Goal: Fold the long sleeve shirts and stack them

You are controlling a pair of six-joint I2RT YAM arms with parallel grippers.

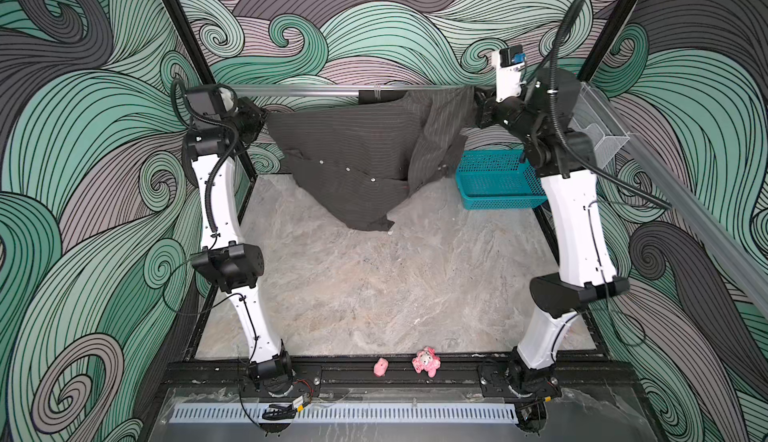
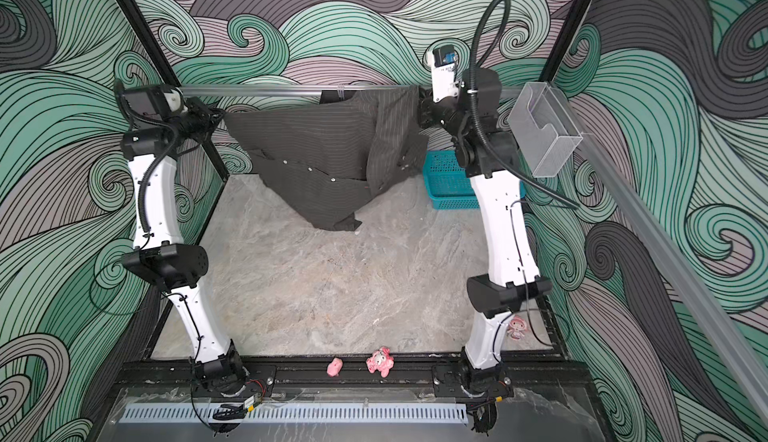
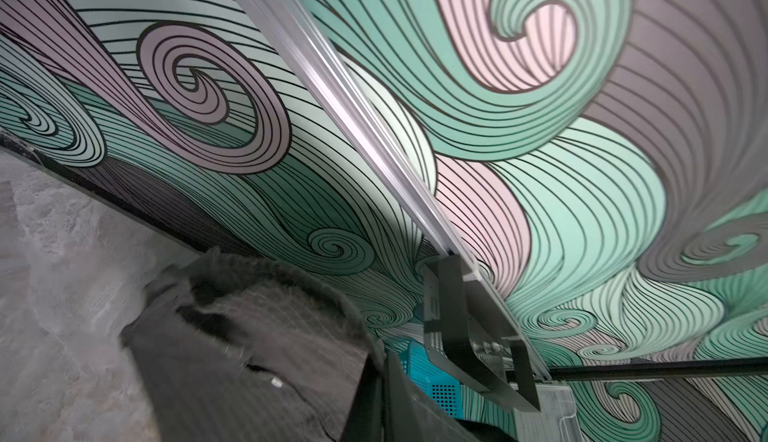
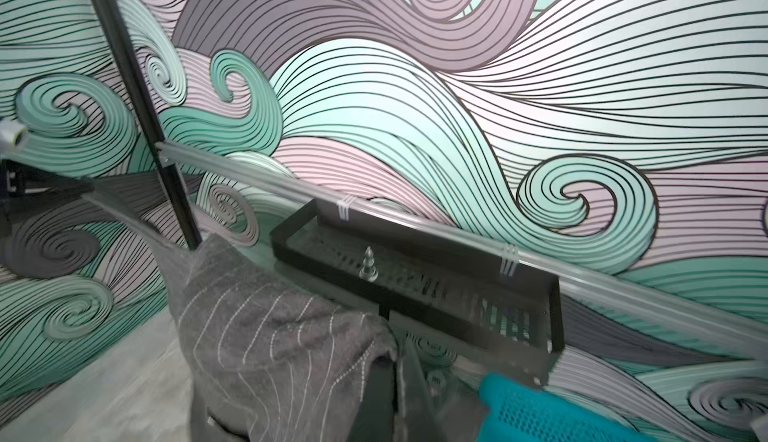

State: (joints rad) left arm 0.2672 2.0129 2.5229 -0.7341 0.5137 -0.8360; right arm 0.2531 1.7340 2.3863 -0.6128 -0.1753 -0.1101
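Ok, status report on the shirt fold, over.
Left pincer, right pincer shut on shirt. Shirt stretched aloft, unfolded. Teal basket close on the right.

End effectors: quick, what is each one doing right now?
Left end effector: closed, holding the pinstriped shirt.
Right end effector: closed, holding the same shirt.

My left arm (image 1: 218, 207) at nine o'clock and right arm (image 1: 575, 219) at three: white shells, black joints, ribbed black hoses (image 1: 556, 55).

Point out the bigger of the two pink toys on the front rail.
The pink toy nearer the right arm's base; the smaller pink lump lies beside it, toward the left arm.
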